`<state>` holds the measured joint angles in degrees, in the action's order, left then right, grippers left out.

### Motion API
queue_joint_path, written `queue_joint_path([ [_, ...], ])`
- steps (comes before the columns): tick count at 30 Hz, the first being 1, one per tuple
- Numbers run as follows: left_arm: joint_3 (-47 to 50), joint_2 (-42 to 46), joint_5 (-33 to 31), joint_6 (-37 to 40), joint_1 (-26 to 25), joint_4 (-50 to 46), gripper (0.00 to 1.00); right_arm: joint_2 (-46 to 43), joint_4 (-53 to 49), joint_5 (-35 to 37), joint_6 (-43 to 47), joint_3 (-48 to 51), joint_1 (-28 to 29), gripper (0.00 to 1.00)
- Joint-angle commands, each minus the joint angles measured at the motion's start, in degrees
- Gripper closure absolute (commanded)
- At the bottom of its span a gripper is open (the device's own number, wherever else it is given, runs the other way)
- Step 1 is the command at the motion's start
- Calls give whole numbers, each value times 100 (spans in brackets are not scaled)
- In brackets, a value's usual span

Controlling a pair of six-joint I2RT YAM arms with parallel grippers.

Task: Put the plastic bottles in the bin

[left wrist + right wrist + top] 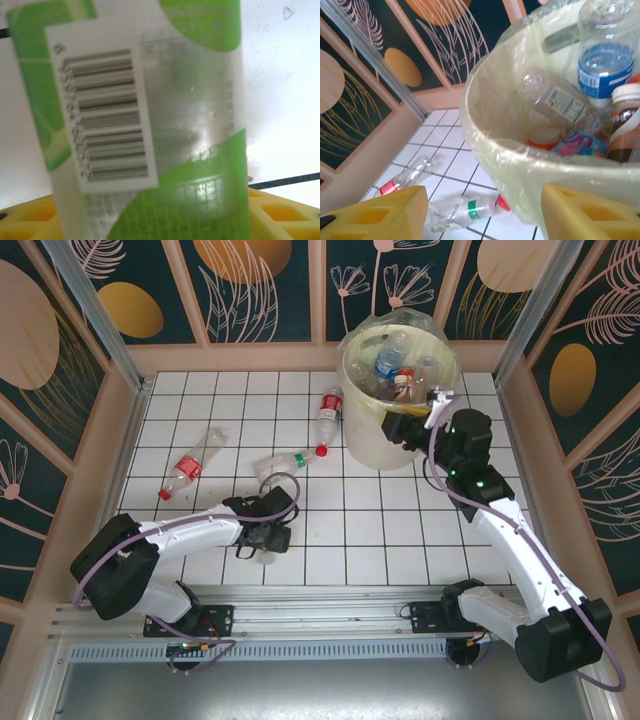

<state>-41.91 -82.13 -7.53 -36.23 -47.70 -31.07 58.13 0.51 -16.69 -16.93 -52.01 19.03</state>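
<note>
The left gripper [155, 222] is drawing its jaws in on a green-labelled bottle [165, 125]. The bottle's clear body, with a barcode patch, stands between the two yellow fingers [282, 215] and covers their inner edges, but the grip is still closing on it. From above, this gripper sits low over the tiled table [380, 530], left of centre and near the front edge. The right gripper [482, 195] has its jaws part open with nothing between them. Its own yellow fingers frame the near rim of the bin [485, 125], and from above it hangs at the bin's near right side, just beside the rim. The bin stands at the far side of the table, right of centre and close to the back wall [250, 355]. Its clear bag liner [530, 165] is folded out over the rim. Inside lie a blue-labelled bottle [605, 65], a clear bottle with a white label [555, 97] and a brown bottle [625, 127], among others too jumbled to sort. Three bottles lie loose on the tiles. Another green-labelled bottle [283, 462] is just beyond the left gripper, and a red-labelled bottle [328, 412] lies beside the bin's left wall. A second red-labelled one [185, 468] is well off to the left. The first two lie on the way from the left gripper to the bin. The tiles in front of the bin, between the two arms, are bare, while the right arm works near the side wall [545, 430].
</note>
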Motion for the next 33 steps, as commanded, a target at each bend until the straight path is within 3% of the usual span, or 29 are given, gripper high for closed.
queue_joint_path([
  [1,-126,304,48,72,-8,121,39,-297,-146,-196,-12,182,199,37],
  [11,122,1375,1711,437,-11,2367,44,-906,267,-1064,-1091,1096,311,31],
  [18,293,1314,2575,676,-8,3731,44,-768,1101,-1845,-1789,1630,386,25],
  [24,290,885,2923,683,-17,4578,44,-488,1324,-2196,-1862,1673,553,18],
  [33,177,577,3056,670,-168,4910,45,-90,1393,-2077,-1866,1600,771,12],
])
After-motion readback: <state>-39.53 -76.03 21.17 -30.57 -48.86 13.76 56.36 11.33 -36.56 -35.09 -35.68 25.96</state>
